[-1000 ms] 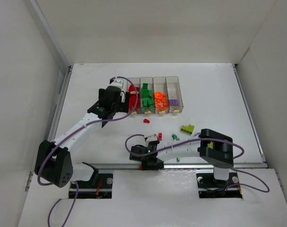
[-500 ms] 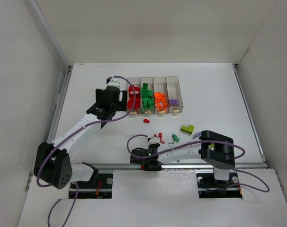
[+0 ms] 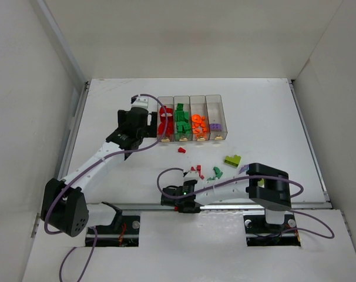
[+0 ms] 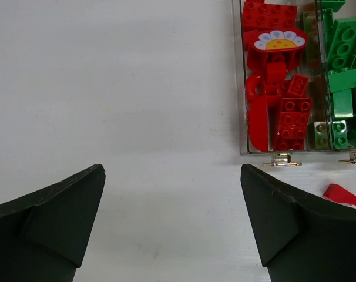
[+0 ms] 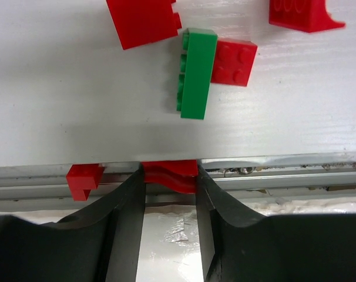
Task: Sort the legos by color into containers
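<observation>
The right claw point(image 5: 169, 179) is clenched on a red lego point(image 5: 166, 171) right on the bench's point(image 3: 260, 117) near edge, against the rail point(image 5: 284, 179). I'd lift it straight up before swinging, since a green brick point(image 5: 197, 73) lies just beyond. The red bin point(image 4: 242, 88) sits mid-bench toward the far side. The left claw point(image 4: 172, 176) hangs released beside its near-left corner, crowding that approach.

Bright even overhead light; soft shadows; focus sharp.
</observation>
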Controlling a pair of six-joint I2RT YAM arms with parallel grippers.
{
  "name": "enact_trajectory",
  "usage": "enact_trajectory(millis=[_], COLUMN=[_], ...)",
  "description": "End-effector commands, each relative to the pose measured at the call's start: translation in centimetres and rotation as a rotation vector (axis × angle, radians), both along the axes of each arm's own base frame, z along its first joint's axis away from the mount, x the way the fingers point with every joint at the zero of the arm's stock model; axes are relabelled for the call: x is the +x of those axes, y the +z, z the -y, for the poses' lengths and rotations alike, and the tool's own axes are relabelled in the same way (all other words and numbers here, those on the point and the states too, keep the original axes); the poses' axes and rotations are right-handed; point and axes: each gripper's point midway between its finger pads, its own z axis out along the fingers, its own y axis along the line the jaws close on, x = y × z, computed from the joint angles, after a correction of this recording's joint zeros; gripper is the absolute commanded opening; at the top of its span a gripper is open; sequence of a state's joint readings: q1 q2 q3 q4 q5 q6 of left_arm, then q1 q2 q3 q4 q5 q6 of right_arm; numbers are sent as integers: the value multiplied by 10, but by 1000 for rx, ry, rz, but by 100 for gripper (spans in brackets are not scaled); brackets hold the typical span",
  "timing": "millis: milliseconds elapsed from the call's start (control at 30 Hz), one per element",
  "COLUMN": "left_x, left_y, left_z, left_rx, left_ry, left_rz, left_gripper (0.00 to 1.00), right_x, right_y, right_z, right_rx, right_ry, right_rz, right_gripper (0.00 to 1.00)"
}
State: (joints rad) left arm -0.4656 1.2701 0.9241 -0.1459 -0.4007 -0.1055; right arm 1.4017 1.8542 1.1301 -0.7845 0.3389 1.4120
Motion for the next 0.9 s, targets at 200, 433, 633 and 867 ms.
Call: enact_trajectory(millis=[200,433,633,867], left_x=[1,0,0,0], left_y=[15,13,10,10], left_z=[1,2,2,2], left_rx=[-20,-21,-17,-17], left_ry=[3,-4,-4,-4], left_rz=[55,44,36,36], left_gripper=[100,100,100,100], right_x=[9,11,15,44], right_y=[7,22,33,99], right_z=[25,39,37,27], right_rx=[-140,-95,-101,-7], right_ry=[-53,-129,-127,-143], right_rz=[146,171,192,368], right_gripper=[5,5,4,4])
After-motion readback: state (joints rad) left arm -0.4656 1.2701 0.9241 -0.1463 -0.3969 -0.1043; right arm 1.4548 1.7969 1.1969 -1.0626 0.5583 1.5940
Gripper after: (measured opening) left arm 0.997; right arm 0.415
